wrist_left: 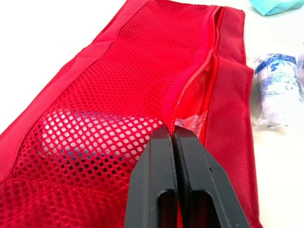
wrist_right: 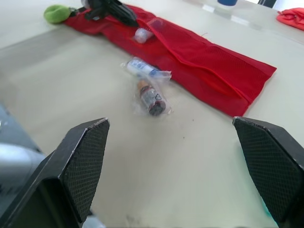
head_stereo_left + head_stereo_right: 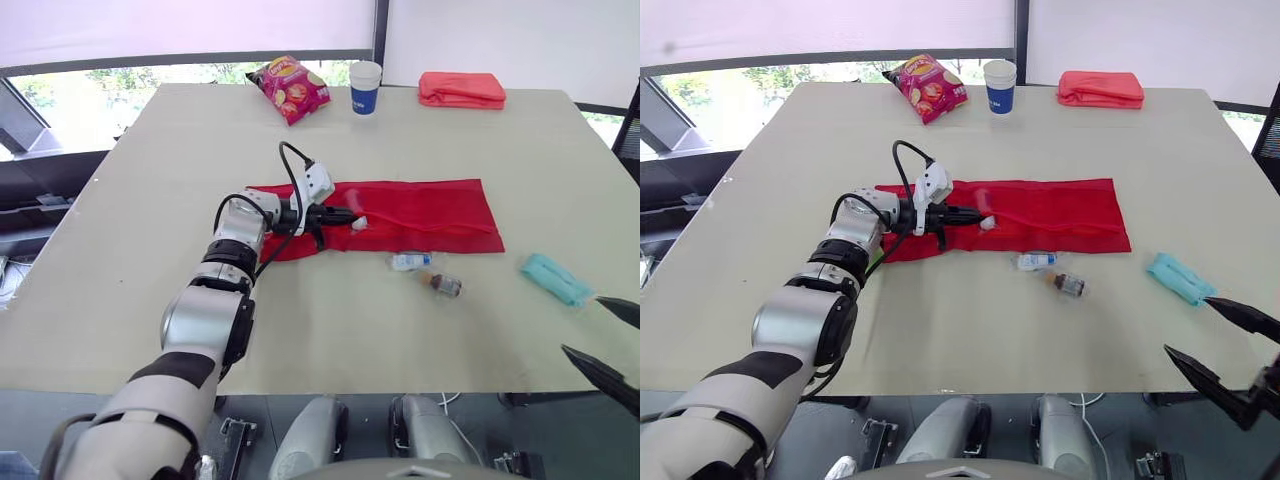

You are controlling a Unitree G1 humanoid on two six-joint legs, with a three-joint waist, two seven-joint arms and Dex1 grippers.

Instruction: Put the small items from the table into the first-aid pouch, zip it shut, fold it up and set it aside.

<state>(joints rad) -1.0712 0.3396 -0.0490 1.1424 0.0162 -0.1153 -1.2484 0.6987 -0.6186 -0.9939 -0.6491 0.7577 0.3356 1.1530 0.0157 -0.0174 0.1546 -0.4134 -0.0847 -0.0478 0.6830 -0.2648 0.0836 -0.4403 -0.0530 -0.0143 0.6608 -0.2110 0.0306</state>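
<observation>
- Red cloth pouch (image 3: 420,215) lies flat and open in the middle of the tabletop (image 3: 150,200). It looks soft, floppy and light.
- Its mesh (image 1: 118,71) bends easily, so the firmer zip edge (image 1: 190,80) seems the best place to grab.
- Left gripper (image 3: 350,215) sits at the zip opening, fingers pressed together.
- Right gripper (image 2: 169,122) hangs wide apart by the near right corner.
- White roll (image 3: 411,262), brown bottle (image 3: 441,284) and blue-green pack (image 3: 556,279) lie toward the near edge. They look small, light and maybe slippery.
- Chip bag (image 3: 288,88), cup (image 3: 365,87) and folded cloth (image 3: 462,89) line the far edge, with plenty of smooth room.
</observation>
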